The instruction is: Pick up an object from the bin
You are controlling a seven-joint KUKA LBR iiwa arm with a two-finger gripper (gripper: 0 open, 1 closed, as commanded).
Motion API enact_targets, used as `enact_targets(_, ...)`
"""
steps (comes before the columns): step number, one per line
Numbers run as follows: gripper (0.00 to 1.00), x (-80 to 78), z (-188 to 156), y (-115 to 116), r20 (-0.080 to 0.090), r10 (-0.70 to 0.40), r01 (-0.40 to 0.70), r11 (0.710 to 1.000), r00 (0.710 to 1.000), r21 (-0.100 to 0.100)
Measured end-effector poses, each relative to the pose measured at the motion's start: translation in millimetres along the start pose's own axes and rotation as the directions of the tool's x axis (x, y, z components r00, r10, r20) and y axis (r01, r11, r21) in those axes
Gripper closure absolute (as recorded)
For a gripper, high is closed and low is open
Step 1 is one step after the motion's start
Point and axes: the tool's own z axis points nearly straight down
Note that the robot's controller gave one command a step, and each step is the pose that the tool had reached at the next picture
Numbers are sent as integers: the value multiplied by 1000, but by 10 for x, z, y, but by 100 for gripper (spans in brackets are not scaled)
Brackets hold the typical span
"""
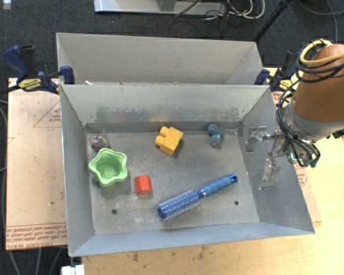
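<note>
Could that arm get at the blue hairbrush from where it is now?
Probably yes. The gripper hangs by the bin's right wall, and the blue hairbrush lies flat on the floor, handle pointing that way. Bare floor lies between them; the red block sits off the brush's other end.

Blue hairbrush [195, 196], green star cup [121, 161], yellow block [169, 140], red cube [143, 184]

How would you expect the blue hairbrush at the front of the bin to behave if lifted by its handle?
The hairbrush looks like rigid plastic, so it should probably keep its shape. Its bristled head is thicker than the slim handle, so held at the handle's end it may swing downward. The round head might also roll if nudged sideways.
</note>
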Motion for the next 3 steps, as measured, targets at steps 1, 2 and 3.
enact_targets(1, 0, 77, 1587, 747, 2, -309, 309, 951, 951, -1)
enact_targets(2, 0, -13, 1254, 1236, 8, -612, 612, 791, 790, 5)
enact_targets(3, 0, -68, 1224, 1524, 5, -842, 842, 540, 540, 6)
